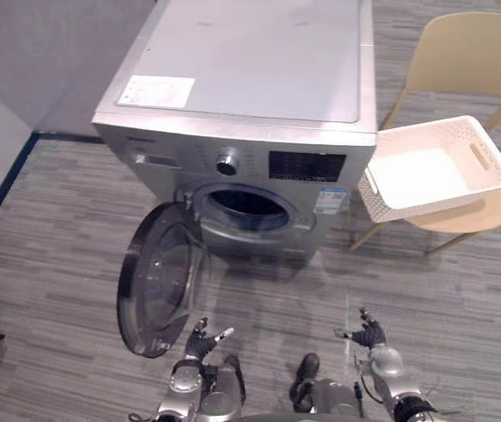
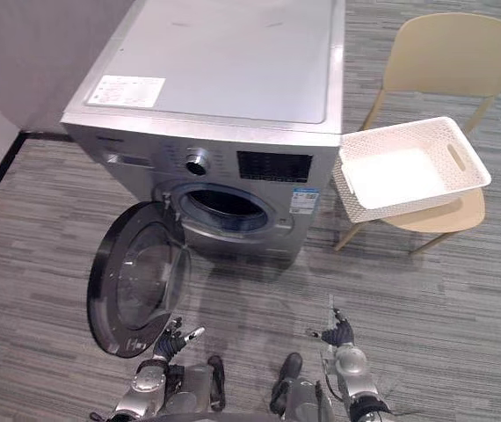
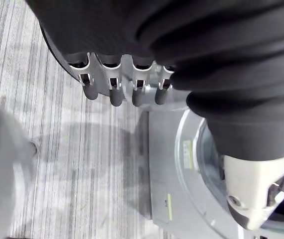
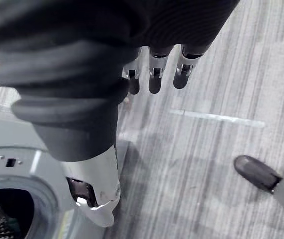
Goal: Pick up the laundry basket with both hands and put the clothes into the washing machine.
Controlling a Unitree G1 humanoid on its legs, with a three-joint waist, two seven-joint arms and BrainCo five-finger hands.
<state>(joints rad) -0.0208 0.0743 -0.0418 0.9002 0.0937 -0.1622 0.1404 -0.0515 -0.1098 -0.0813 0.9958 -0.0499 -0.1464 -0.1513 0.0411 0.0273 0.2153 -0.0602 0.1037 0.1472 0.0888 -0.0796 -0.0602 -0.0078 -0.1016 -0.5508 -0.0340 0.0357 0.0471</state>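
Laundry basket point(image 1: 391, 207) on chair point(image 1: 466, 53); washing machine point(image 1: 242, 61) label point(image 1: 156, 90) unreadable.

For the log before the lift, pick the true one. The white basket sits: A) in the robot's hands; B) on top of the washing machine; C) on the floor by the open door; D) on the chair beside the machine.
D: the basket rests on the seat of the chair, to the right of the washing machine.

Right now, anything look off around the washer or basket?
The laundry basket looks empty: only its white bottom shows. It sits askew on the chair, overhanging the seat toward the washing machine, whose door hangs open. Left hand and right hand hang low, holding nothing.
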